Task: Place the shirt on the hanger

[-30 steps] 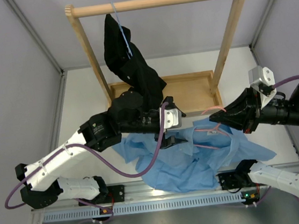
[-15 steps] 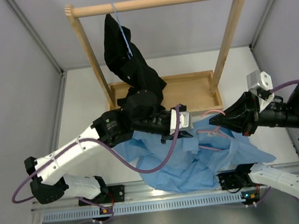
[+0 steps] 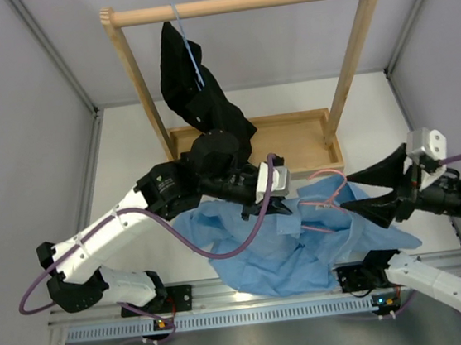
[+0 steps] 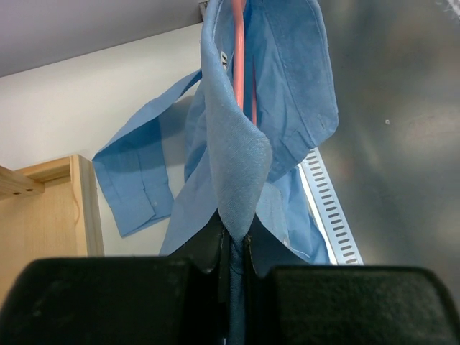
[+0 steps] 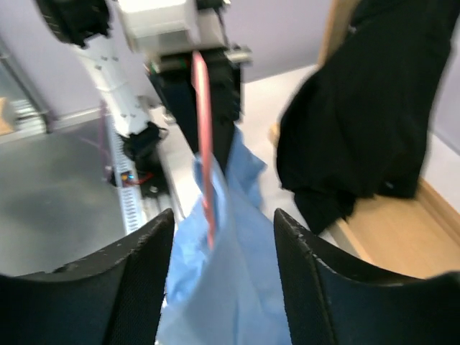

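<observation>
Pinching a fold of the shirt (image 3: pixel 256 253), the L pincer (image 4: pixel 233 248) is closed tight on the cloth, near the tabletop's (image 3: pixel 131 175) middle. The rest of the shirt lies heaped btwn the two arms, just near of the wooden tray (image 3: pixel 293 140). The hanger (image 4: pixel 238 72) has its pink wire running inside the raised cloth, right of the L pincer. The R pincer (image 3: pixel 348 192) has fingers spread wide apart, w/ the hanger lined up btwn them; can't tell if they touch it. A black shirt (image 3: pixel 196 93) hangs from the far wooden rail (image 3: pixel 236 4).

Lab test cell: grey panel walls (image 3: pixel 16 122), table-bolted arms (image 3: pixel 113 236).
</observation>
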Robot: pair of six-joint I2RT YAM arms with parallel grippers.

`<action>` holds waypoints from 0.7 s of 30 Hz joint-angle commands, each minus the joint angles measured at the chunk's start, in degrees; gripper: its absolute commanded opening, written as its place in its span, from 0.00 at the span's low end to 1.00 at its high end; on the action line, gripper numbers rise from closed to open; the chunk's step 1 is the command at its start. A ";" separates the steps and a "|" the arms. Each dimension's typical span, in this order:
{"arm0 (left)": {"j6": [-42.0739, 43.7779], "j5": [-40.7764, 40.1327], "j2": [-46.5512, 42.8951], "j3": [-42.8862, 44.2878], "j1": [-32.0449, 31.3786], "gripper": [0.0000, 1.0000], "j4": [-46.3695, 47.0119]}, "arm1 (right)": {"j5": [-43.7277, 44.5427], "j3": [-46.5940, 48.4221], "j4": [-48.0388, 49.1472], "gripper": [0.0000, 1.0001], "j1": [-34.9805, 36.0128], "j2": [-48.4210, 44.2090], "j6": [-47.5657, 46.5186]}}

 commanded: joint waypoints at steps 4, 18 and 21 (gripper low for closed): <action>0.34 6.31 -2.11 3.60 0.29 0.00 -2.34 | 8.46 6.16 -13.17 0.65 0.90 -8.28 -4.73; -5.37 13.17 -0.27 8.44 0.29 0.00 -2.52 | -2.36 -5.00 -8.97 0.61 3.10 -11.19 -8.26; -5.81 12.82 0.52 9.05 0.29 0.00 -2.43 | -5.25 -7.28 -4.14 0.59 2.93 -11.63 -7.38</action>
